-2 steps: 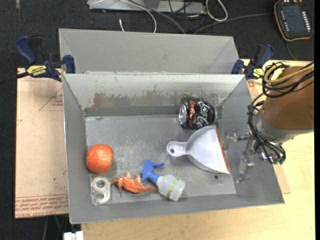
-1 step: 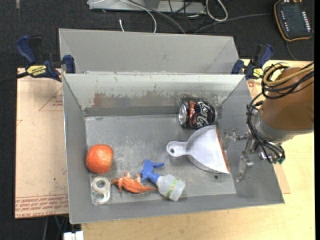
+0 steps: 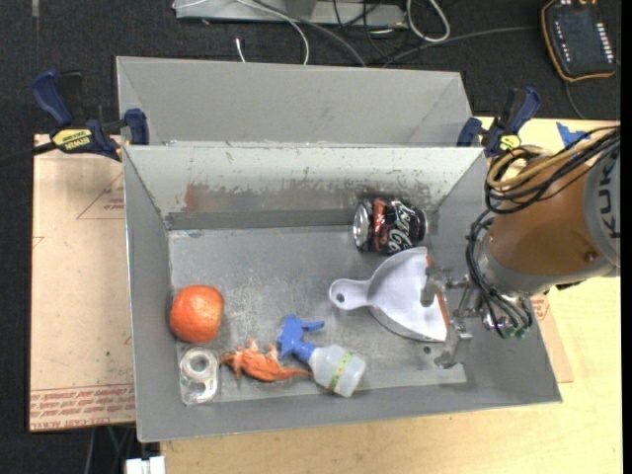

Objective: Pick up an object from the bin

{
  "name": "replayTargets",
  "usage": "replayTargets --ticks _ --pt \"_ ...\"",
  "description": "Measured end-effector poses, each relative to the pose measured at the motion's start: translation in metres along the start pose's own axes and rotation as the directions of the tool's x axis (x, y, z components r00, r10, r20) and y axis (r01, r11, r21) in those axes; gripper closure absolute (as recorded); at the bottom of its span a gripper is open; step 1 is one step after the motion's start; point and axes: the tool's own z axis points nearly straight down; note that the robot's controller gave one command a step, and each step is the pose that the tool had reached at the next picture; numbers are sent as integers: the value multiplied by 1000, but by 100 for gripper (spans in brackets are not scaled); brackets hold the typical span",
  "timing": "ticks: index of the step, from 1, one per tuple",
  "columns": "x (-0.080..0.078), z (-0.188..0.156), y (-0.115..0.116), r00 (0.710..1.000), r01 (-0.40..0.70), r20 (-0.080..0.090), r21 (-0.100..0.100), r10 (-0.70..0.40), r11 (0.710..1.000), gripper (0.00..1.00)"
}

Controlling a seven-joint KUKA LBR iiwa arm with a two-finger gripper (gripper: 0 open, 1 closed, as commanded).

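Gripper (image 3: 446, 316) low at lower right of bin (image 3: 296, 171), against wide rim of white dustpan (image 3: 393, 294); how far open, whether gripping: cannot tell. Crushed cola can (image 3: 389, 224) just above. Risk: thin curved rim slips free, dustpan skids left.

in the bin (image 3: 286, 265), a can (image 3: 389, 225) lies at the back right, a dustpan (image 3: 400, 294) just before it, and the gripper (image 3: 444, 322) at the dustpan's right edge. a ball (image 3: 197, 313) sits at the left. before it lies a jar (image 3: 198, 374), then rightward a toy lizard (image 3: 259, 363) and a spray bottle (image 3: 321, 356), touching.
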Motion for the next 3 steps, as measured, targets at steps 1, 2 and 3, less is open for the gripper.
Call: replayTargets --ticks 1,2,3 --pt "0 46 5 1000 -11 2 0 11 1000 100" --pt "1 35 3 1000 1 1 1 -1 1000 100" --pt "1 34 3 1000 3 1 1 -3 1000 100"
